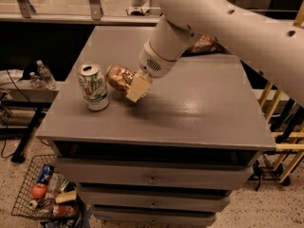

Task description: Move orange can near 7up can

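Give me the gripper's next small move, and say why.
Probably finish letting go of the orange can. The gripper is already opening, with the can tilted right beside the upright 7up can with only a narrow gap between them, so it looks near enough.

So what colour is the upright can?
7up can: white, green logo, camera view; gripper at orange can.

1. The light is dim and warm brown overall, and the space behind the grey table [199, 122] is nearly black.
2. A broad, soft glare lies on the tabletop to the right of the gripper [132, 85], which is letting go of the orange can [118, 76] just beside the 7up can [94, 87].
3. Short, soft shadows sit under both cans, showing that the light comes from overhead.
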You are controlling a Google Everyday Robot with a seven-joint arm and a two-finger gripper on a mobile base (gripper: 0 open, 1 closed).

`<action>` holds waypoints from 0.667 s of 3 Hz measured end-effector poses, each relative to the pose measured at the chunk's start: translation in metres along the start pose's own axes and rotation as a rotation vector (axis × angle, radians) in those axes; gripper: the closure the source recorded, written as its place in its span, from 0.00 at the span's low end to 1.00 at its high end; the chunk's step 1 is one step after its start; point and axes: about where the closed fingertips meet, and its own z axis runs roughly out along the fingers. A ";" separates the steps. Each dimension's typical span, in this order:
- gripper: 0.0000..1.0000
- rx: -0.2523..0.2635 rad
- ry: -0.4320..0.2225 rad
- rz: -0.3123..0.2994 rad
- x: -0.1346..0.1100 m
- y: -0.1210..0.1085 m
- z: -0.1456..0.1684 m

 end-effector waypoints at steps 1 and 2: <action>0.35 -0.001 0.001 -0.002 -0.001 0.001 0.001; 0.11 -0.002 0.002 -0.005 -0.001 0.002 0.001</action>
